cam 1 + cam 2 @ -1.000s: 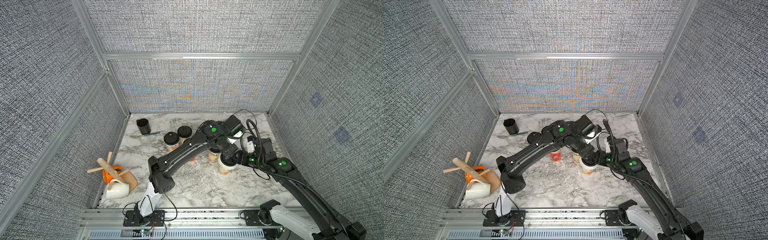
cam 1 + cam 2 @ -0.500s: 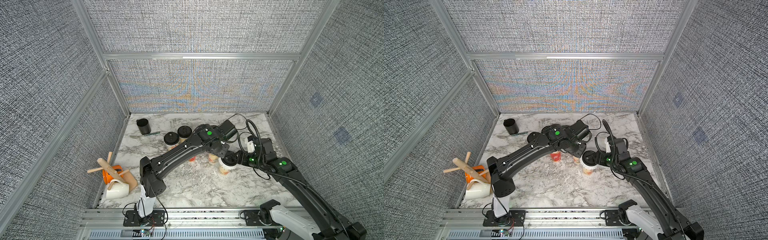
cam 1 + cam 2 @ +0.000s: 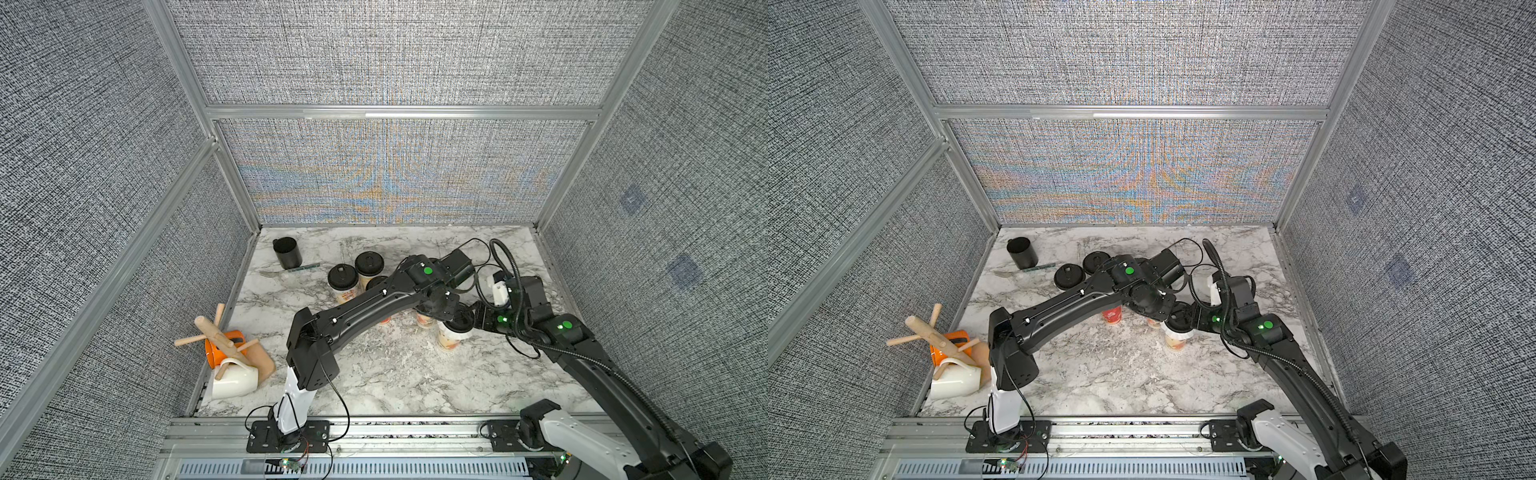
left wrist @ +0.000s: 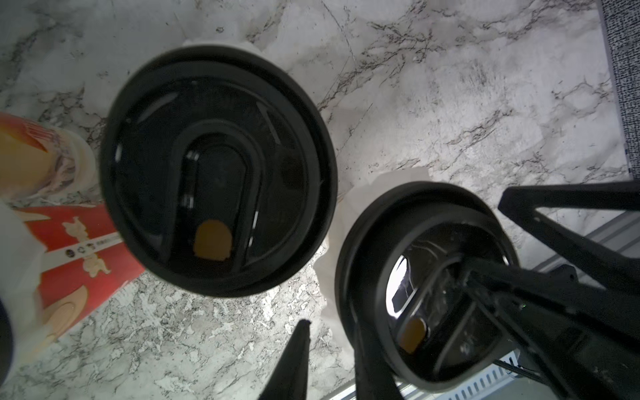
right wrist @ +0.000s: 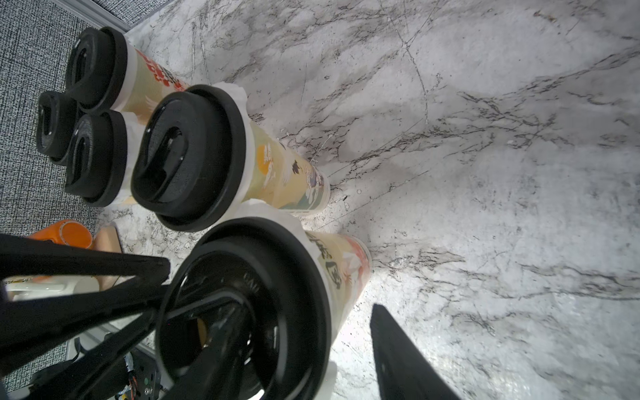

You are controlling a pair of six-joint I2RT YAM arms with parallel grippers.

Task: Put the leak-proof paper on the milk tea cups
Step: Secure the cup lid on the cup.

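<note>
Left arm hides tops of middle milk tea cups; red cup blurred, cropped.

I see the milk tea cups are white with red, orange and yellow pictures. Their lids are black. The paper is white. The table is white marble with grey lines. The walls are speckled grey. One mug is orange.

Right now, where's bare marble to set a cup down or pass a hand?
Free: wide front marble between left arm base, right arm and front rail; left strip between fork and mug rack; back strip along the wall. Crowded: lidded milk tea cups mid-table under both arms.
</note>
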